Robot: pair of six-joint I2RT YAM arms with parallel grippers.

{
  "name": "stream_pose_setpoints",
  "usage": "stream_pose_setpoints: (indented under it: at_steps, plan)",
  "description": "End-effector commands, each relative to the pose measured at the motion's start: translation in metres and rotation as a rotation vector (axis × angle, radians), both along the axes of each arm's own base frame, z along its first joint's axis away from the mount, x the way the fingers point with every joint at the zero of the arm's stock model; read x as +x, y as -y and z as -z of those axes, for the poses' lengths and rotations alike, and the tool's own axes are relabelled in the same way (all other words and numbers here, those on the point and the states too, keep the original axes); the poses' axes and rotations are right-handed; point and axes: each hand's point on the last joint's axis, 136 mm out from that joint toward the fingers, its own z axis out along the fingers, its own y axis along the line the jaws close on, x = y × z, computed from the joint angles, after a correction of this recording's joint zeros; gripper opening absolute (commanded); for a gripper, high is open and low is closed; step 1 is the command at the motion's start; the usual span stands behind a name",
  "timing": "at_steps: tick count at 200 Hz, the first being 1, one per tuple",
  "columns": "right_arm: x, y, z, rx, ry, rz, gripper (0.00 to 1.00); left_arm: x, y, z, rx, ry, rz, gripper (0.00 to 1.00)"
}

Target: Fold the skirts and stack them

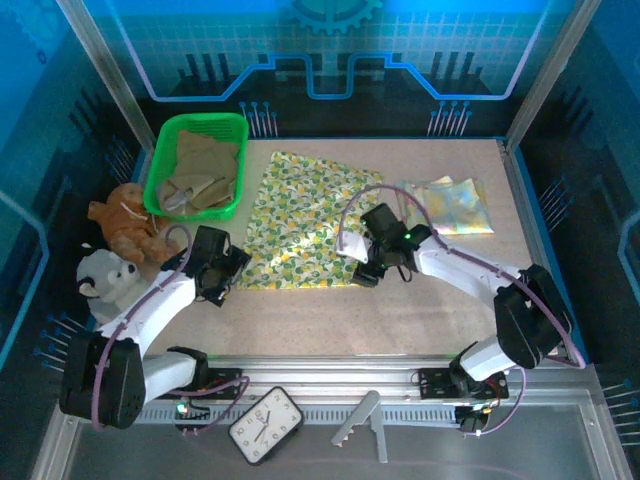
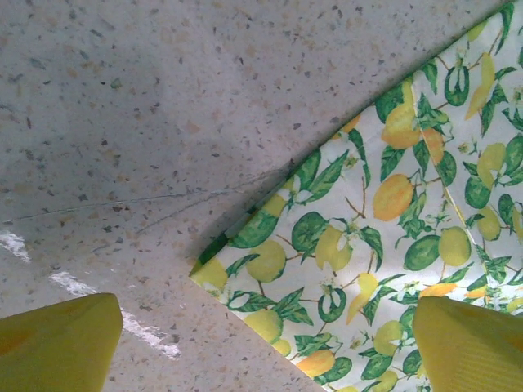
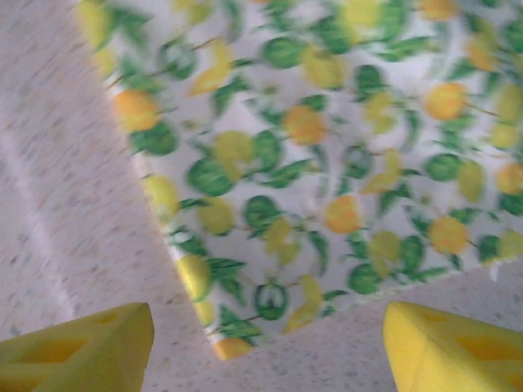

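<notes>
Here the floral skirt (image 1: 305, 215) lies flat mid-table. The left gripper (image 1: 228, 268), fingers spread, is over its 7 o'clock corner; the right gripper (image 1: 365, 262), also spread, over its 5 o'clock corner. Bare table (image 1: 330, 315) lies at 6 o'clock.

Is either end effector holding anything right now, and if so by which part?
Nothing is held. The left end effector and right end effector are open, each over a near corner of the yellow-green lemon-print cloth skirt.

Floral skirt (image 3: 327, 163) blurred in right wrist view, top cut off.
</notes>
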Motion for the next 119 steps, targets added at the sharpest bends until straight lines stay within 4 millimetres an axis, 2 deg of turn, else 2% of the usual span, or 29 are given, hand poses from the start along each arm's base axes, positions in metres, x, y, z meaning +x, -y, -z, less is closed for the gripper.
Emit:
stream_pose_setpoints:
  at_steps: [1, 15, 20, 37, 81, 119]
  plan:
    - [-0.010, 0.012, 0.020, -0.209, 0.107, -0.222, 0.73, 0.003, 0.005, -0.006, -0.033, 0.030, 0.016, 0.96]
    - [-0.002, 0.017, 0.029, -0.273, 0.158, -0.246, 0.69, 0.005, 0.007, -0.006, -0.042, 0.033, 0.020, 0.99]
    - [-0.004, 0.023, 0.040, -0.307, 0.152, -0.257, 0.67, 0.005, 0.008, -0.006, -0.046, 0.034, 0.021, 0.99]
    - [-0.003, 0.025, 0.050, -0.355, 0.164, -0.289, 0.62, 0.005, 0.009, -0.005, -0.052, 0.031, 0.024, 0.99]
    - [0.003, 0.010, 0.058, -0.312, 0.240, -0.324, 0.53, 0.002, 0.010, 0.001, -0.062, 0.016, 0.015, 0.99]
    - [0.003, 0.007, 0.063, -0.301, 0.235, -0.343, 0.50, 0.004, 0.013, 0.002, -0.079, 0.008, 0.024, 0.99]
